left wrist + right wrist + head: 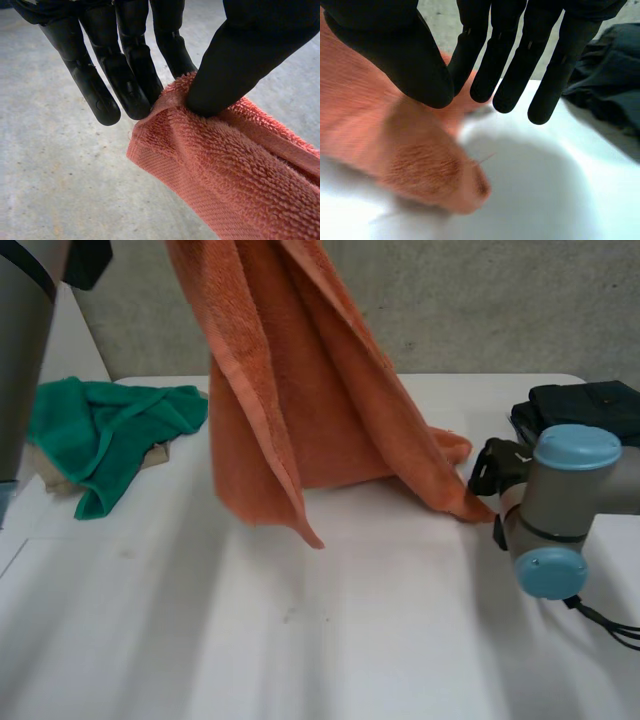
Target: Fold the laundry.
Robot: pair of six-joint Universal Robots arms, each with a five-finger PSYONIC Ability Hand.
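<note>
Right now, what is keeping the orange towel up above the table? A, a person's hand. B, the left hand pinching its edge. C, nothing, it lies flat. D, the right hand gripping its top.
B: in the left wrist view the left hand pinches the edge of the orange towel between thumb and fingers. The right hand, fingers straight, is beside the towel's low corner on the table.

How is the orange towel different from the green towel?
The orange towel hangs in the air, pinched by the left hand. The green towel lies on the table with no hand on it. The orange towel drapes long, its bottom end touching the table, while the green towel sits in a crumpled heap. Both are cloth, and neither is folded yet.
</note>
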